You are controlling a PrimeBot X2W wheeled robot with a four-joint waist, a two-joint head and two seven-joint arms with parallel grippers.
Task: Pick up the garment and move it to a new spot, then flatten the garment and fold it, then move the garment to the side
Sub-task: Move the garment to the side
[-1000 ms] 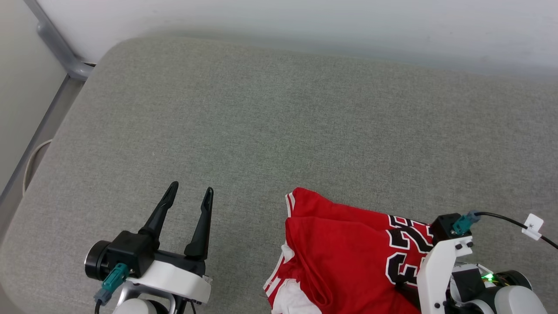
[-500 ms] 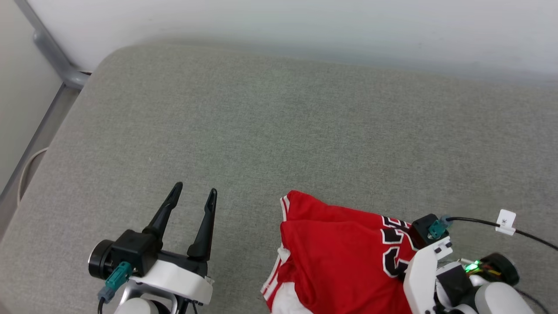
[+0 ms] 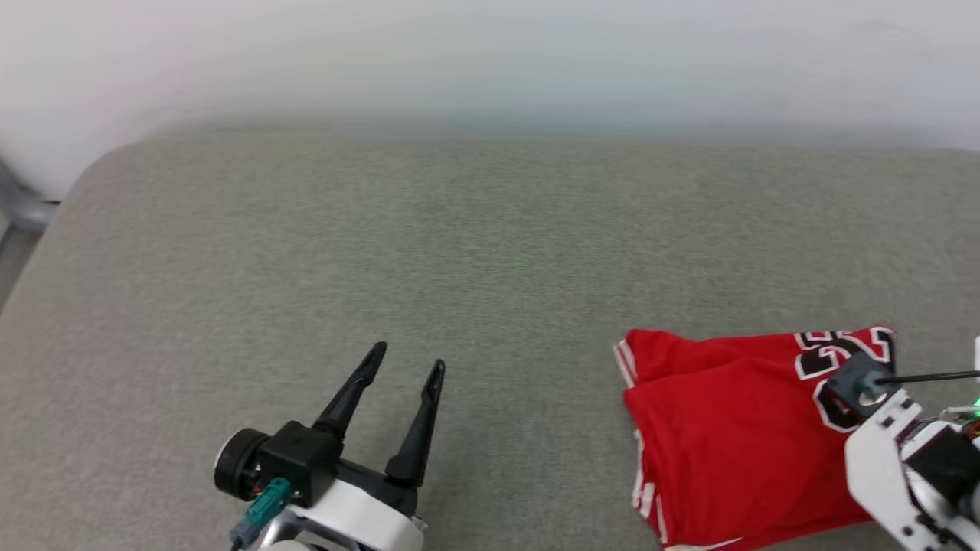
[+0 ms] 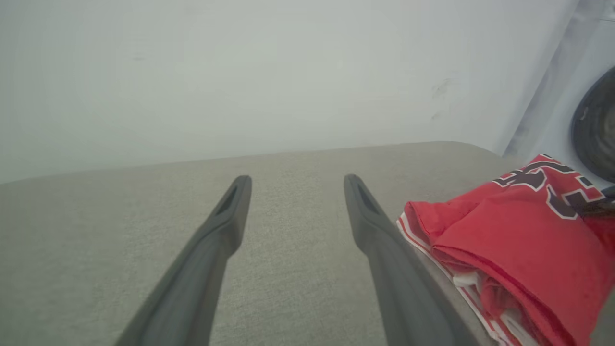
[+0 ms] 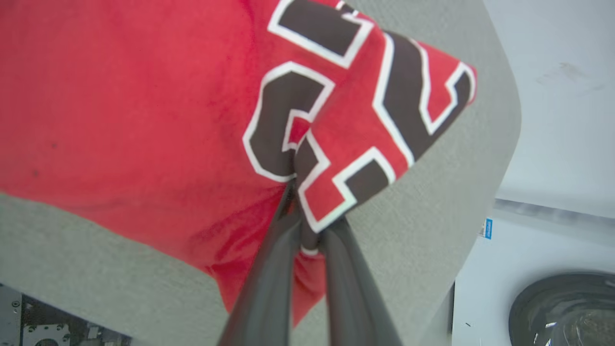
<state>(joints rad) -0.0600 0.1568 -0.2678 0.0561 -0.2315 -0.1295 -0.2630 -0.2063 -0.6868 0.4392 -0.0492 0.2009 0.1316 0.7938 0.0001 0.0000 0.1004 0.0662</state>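
Right gripper (image 5: 299,192) has just closed on the red jersey (image 5: 144,96), pinching a fold at the black numerals. Grasp made; the lift is already under way. Jersey lies bunched on the grey cushion (image 3: 459,229), well right of my left gripper (image 3: 408,357), whose fingers are spread and empty.

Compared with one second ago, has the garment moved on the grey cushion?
Yes. The garment went to the right, farther from the rounded far-left corner of the cushion; the right gripper holds it.
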